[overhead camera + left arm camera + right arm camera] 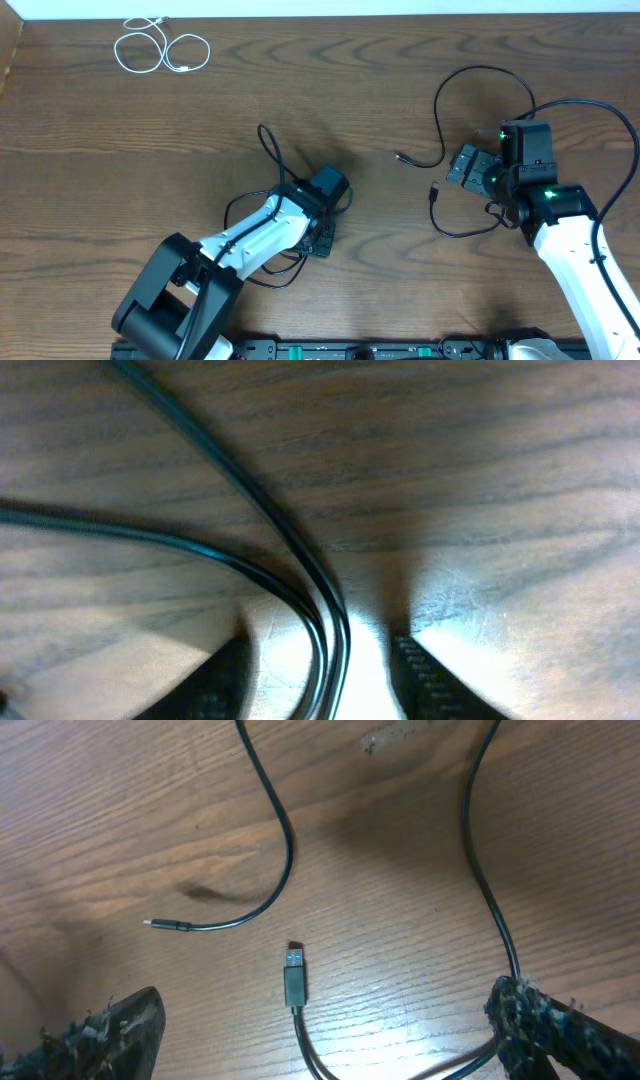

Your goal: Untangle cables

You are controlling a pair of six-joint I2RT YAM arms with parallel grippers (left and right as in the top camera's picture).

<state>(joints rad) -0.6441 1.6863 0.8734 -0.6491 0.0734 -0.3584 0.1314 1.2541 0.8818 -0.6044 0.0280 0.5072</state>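
A black cable [268,148] loops on the wooden table beside my left arm. Two of its strands [300,560] run between the fingers of my left gripper [318,652], which is open, with a gap on each side of them. In the overhead view that gripper [319,238] points down at the table. A second black cable [470,72] lies on the right, its small plug [165,925] and its USB plug [294,976] showing in the right wrist view. My right gripper [320,1040] is wide open well above that USB plug, holding nothing. The coiled white cable [160,48] lies far back left.
The table's far edge [330,12] runs along the top of the overhead view. Thicker black leads [610,130] hang from the right arm. The arm bases [350,350] stand at the near edge.
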